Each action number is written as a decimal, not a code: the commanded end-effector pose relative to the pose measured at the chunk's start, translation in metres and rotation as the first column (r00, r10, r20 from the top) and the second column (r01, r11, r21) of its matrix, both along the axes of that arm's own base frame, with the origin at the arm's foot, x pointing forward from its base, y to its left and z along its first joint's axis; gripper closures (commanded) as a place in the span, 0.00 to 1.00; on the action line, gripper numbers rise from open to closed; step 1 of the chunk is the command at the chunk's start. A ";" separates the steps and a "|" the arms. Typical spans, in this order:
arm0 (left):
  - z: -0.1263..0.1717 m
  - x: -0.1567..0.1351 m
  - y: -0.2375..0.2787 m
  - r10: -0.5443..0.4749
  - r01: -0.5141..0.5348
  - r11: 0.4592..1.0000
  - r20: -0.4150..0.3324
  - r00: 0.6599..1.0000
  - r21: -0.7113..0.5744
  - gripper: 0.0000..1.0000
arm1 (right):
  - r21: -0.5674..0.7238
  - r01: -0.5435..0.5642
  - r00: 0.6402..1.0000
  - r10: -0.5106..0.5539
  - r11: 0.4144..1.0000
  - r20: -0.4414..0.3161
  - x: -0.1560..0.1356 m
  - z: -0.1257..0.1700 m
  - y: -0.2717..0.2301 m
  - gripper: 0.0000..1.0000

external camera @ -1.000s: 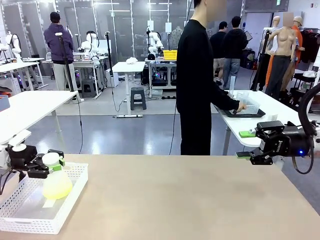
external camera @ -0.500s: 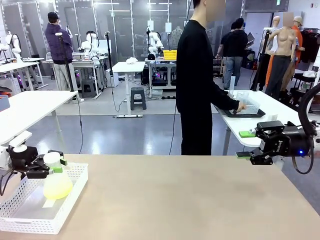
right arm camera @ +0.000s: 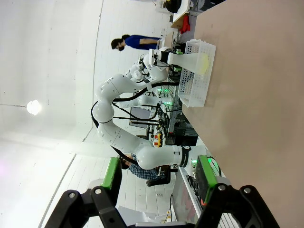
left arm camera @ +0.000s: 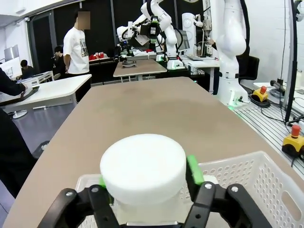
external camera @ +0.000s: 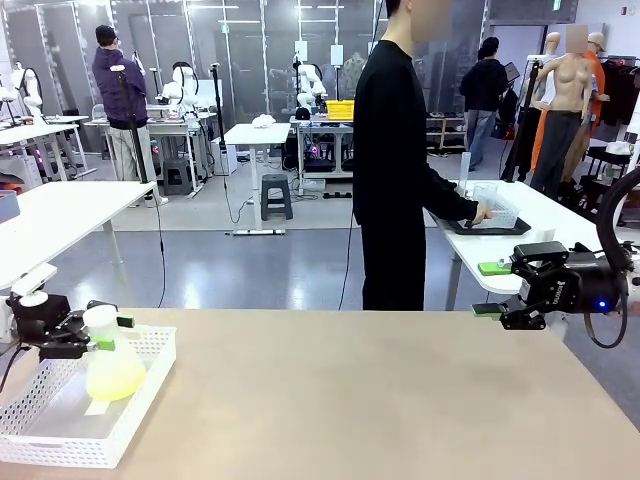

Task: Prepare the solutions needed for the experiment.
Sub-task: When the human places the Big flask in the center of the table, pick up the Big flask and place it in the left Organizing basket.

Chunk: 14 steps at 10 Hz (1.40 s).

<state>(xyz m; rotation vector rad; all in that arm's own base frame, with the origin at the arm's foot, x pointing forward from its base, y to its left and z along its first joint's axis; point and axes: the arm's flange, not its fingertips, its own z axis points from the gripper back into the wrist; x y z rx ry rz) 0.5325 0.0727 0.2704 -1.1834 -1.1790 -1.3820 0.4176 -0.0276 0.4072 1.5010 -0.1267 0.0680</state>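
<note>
A conical flask with a white round cap stands upright in the white basket at the table's near left. The solutions form a pale yellow-green layer in its bottom. My left gripper is open, with its green pads on either side of the flask's neck, just under the cap. In the left wrist view the cap sits between the spread fingers. My right gripper hangs open and holds nothing over the table's far right edge. From the right wrist view the flask is far off.
The basket's rim surrounds the flask. A person in black stands beyond the far edge, turned to a side table, with a hand at a black tray. The tan tabletop stretches between the two arms.
My left gripper has opened off the flask's neck and drawn back a little to the left. The flask stays upright in the basket. The right arm has not moved.
</note>
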 end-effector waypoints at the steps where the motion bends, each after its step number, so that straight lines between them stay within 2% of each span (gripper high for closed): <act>1: 0.001 0.001 0.007 0.003 -0.003 1.000 0.002 1.000 -0.014 0.00 | 0.003 -0.001 1.000 0.001 1.000 0.004 0.001 0.001 0.000 0.20; 4: 0.001 0.000 0.011 0.017 -0.018 0.999 -0.008 1.000 -0.032 0.00 | 0.003 -0.001 1.000 0.001 1.000 0.004 0.001 0.001 0.000 0.20; 5: 0.001 0.002 0.014 0.070 -0.072 0.995 -0.028 0.997 -0.064 0.00 | 0.003 -0.001 1.000 0.001 1.000 0.004 0.001 0.001 0.000 0.20; 6: 0.000 -0.001 0.008 0.016 -0.016 1.000 -0.002 1.000 -0.004 0.00 | 0.003 -0.001 1.000 0.001 1.000 0.004 0.001 0.001 0.000 0.20; 14: -0.001 -0.001 0.009 0.027 -0.027 1.000 -0.006 1.000 -0.013 0.00 | 0.003 -0.001 1.000 0.001 1.000 0.004 0.001 0.001 0.000 0.20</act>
